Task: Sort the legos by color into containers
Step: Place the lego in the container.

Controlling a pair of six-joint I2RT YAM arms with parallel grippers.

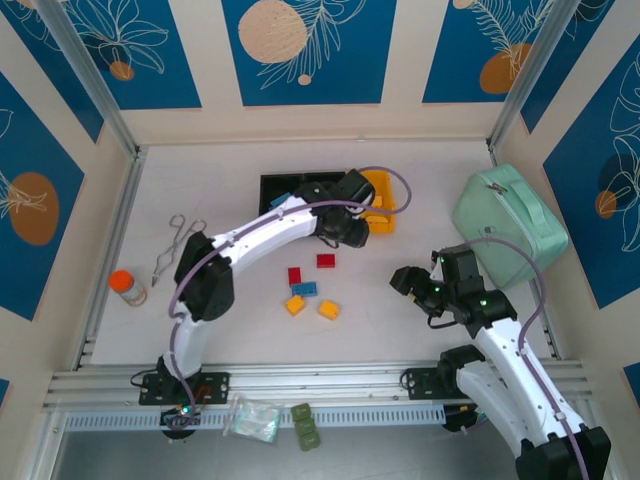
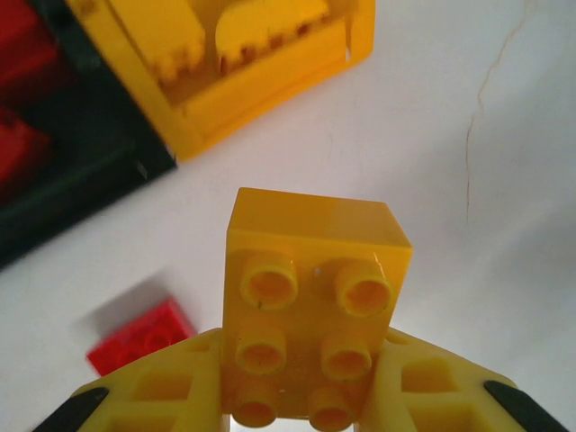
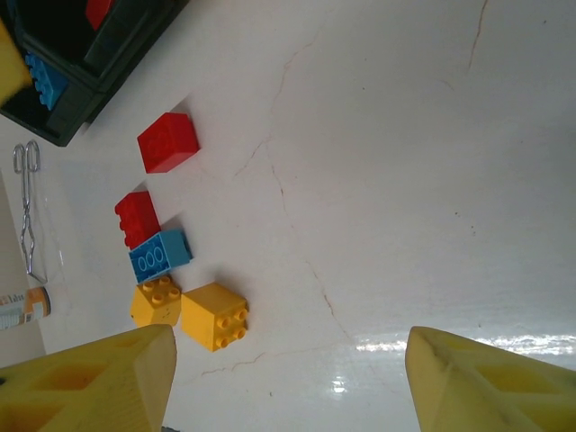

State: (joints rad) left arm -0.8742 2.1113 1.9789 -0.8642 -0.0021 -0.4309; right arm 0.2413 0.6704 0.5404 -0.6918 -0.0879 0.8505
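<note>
Left gripper point(image 2: 301, 400) is clamped on a yellow lego point(image 2: 315, 270), pinching its lower end between the two yellow fingers point(image 2: 153, 396). The studs face the wrist cam: six of them in two rows on a glossy, clean-edged brick.

Just ahead and a bit left of that gripper is the yellow bin point(image 2: 256, 103), one of the containers point(image 1: 275, 185), with a couple of yellow bricks point(image 2: 261, 22) in it. Joined on further left is a black bin point(image 2: 85, 193) with red bricks point(image 2: 22, 63) inside, pretty blurry. One red lego point(image 2: 144, 335) lies on the table point(image 2: 468, 117), below and left of the gripper.

Right gripper point(image 3: 288, 387) hangs spread wide over bare table, with nothing between its fingers. Ahead and to its left are the loose legos. A red one point(image 3: 168, 141) sits apart from a bunched-up group made up of a second red one point(image 3: 137, 218), a light blue one point(image 3: 159, 255) and two yellow-orange ones point(image 3: 214, 315).

Further out past those are metal tongs point(image 3: 27, 207) and a small bottle point(image 3: 18, 308). The bottle has a label, but the print is too small to read. From above, a mint-green case point(image 1: 508, 225) sits just off the right gripper's outer side.
</note>
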